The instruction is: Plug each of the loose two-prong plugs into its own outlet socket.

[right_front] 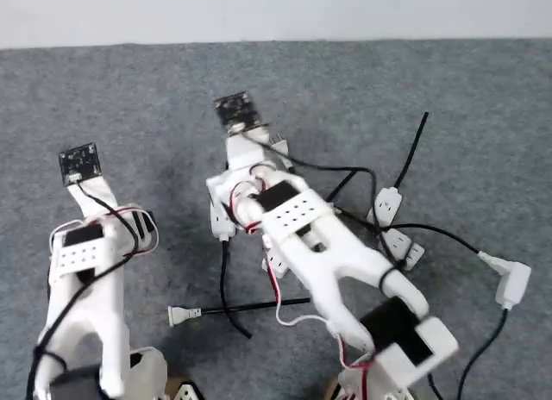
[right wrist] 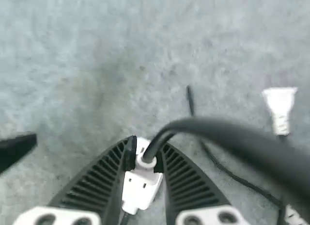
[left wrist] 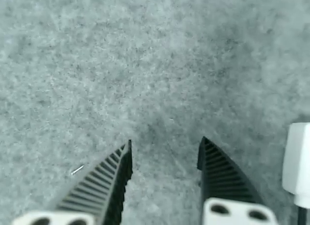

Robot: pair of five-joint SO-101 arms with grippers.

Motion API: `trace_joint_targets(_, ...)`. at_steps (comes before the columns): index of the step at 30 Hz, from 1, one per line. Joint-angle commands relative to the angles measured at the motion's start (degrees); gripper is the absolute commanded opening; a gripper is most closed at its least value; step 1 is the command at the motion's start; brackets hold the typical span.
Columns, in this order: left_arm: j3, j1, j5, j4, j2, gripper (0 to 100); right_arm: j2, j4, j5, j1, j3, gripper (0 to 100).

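My right gripper (right wrist: pixel 145 142) is shut on a white two-prong plug (right wrist: pixel 140 179), whose black cord (right wrist: pixel 218 133) arcs away over the grey carpet. In the high view that arm stretches to the table's middle, above white outlet sockets (right_front: pixel 386 206) and tangled black cords. A loose plug (right_front: pixel 177 315) lies on the carpet near the front between the arms. Another white plug (right_front: pixel 511 281) lies at the right edge. My left gripper (left wrist: pixel 164 145) is open over bare carpet with nothing between its fingers. A white connector (left wrist: pixel 296 164) lies just beside it.
More white sockets (right_front: pixel 221 219) lie under and beside the right arm, joined by black cords (right_front: pixel 226 288). A thin black cord end (right_front: pixel 418 141) points to the back right. A second white connector (right wrist: pixel 280 106) lies farther off on the carpet.
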Motion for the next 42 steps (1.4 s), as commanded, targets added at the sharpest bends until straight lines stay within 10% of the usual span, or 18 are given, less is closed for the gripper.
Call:
trace_joint_targets(1, -5.3, -0.4, -0.2, -2.1, 3.7, 21, 3.2, -1.5, 1.8, -0.2, -6.2, 0.8)
trace_joint_targets(30, -8.1, -1.1, -1.0, -2.1, 7.8, 20, 5.9, 10.6, 6.9, 0.3, -17.9, 0.8)
trace_joint_targets(38, -22.5, 4.0, -11.9, 10.7, 25.3, 1, -11.5, 15.7, 10.1, -4.0, -7.6, 0.8)
trace_joint_targets(42, -26.0, 6.1, -28.2, 18.9, 27.2, 1, -15.8, 11.4, 14.3, -8.0, -0.5, 0.8)
